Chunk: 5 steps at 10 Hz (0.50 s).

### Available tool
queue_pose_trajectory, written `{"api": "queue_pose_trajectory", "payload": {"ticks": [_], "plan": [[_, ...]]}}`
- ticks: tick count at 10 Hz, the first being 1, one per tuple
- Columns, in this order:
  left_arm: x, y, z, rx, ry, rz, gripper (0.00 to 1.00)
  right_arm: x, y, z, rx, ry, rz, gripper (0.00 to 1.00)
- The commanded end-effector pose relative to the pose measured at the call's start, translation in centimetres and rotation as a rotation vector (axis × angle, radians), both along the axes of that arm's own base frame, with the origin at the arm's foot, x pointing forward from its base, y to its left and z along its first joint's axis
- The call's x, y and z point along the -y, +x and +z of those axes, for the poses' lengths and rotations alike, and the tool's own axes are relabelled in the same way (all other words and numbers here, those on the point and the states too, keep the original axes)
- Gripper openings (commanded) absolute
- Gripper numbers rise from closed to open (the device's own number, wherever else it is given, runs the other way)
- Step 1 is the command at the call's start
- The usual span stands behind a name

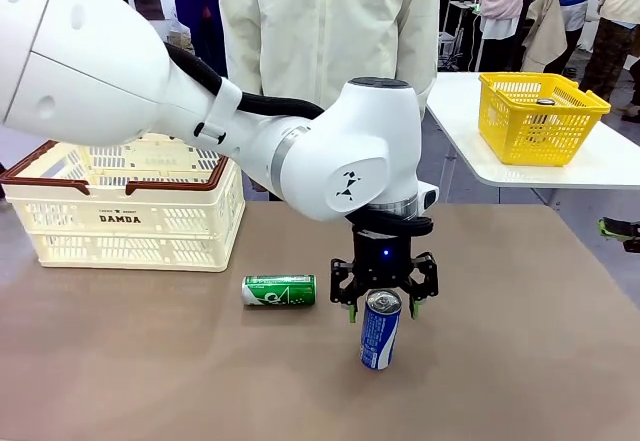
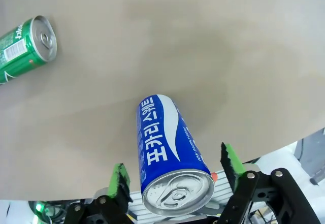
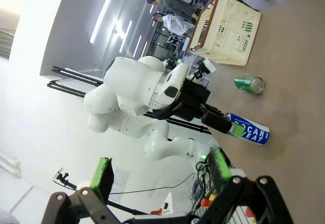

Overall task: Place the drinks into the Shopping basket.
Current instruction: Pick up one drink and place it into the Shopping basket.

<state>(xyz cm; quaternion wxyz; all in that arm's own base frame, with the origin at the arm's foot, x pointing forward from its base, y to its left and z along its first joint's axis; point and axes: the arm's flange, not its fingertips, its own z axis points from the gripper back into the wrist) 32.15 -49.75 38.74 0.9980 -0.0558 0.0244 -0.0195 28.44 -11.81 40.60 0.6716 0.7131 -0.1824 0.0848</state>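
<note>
Left gripper spread around upright blue can; green can lies between it and Shopping basket

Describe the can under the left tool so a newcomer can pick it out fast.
On the brown table, look right of the cream Shopping basket to the open left tool. The blue and white can stands upright there, its top between the green pads. Its only neighbour, the green can, lies on its side nearer the basket.

Glossy metal blue can, green can – matt tabletop, plastic lattice basket
</note>
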Motion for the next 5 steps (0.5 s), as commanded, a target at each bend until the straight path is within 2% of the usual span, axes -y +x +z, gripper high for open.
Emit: {"api": "queue_pose_trajectory", "payload": {"ticks": [1,2,5], "plan": [[0.99,0.01,0.15,-0.004,0.055,0.032,0.18,0.07,0.08,0.62,-0.008,0.015,-0.006,1.00],[0.96,0.01,0.11,-0.003,0.064,0.033,0.00,0.07,0.08,0.62,-0.008,0.015,-0.006,1.00],[0.88,0.14,0.13,0.018,0.096,0.049,0.00,0.07,0.08,0.62,-0.008,0.015,-0.006,1.00]]}}
